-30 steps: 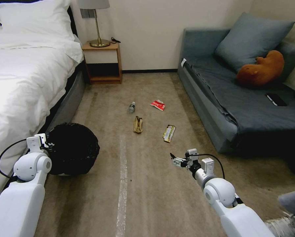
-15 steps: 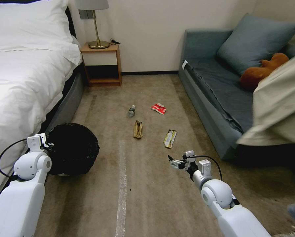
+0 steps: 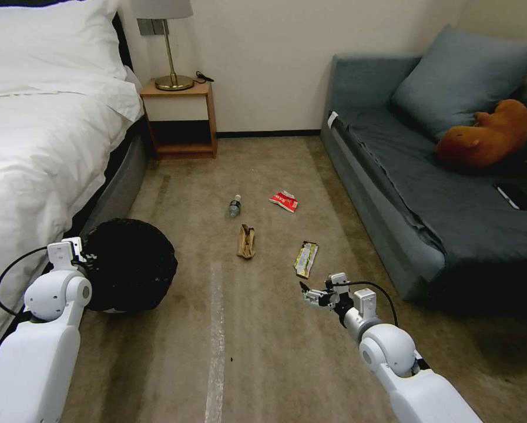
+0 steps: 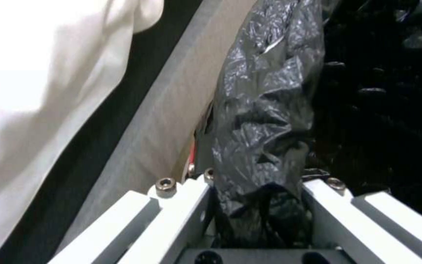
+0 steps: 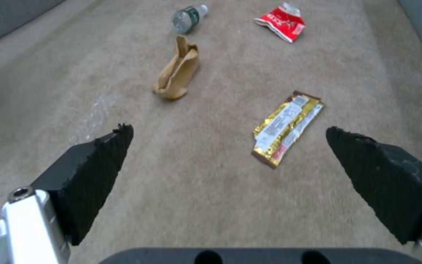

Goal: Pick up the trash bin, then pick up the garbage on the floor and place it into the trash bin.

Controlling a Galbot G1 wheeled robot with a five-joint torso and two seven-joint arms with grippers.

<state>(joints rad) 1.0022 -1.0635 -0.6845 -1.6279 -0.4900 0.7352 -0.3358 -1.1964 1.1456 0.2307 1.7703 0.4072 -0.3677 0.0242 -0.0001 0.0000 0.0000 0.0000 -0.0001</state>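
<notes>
Trash bin (image 3: 131, 264), lined with crinkled black plastic bag, clamped by left gripper (image 4: 262, 198).

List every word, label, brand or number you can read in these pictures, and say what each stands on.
None can be read.
Red packet: white marks, too blurred.
Yellow wrapper: white label print, too small.
Bottle: green label, print too small.
Brown paper bag: no print seen.
</notes>
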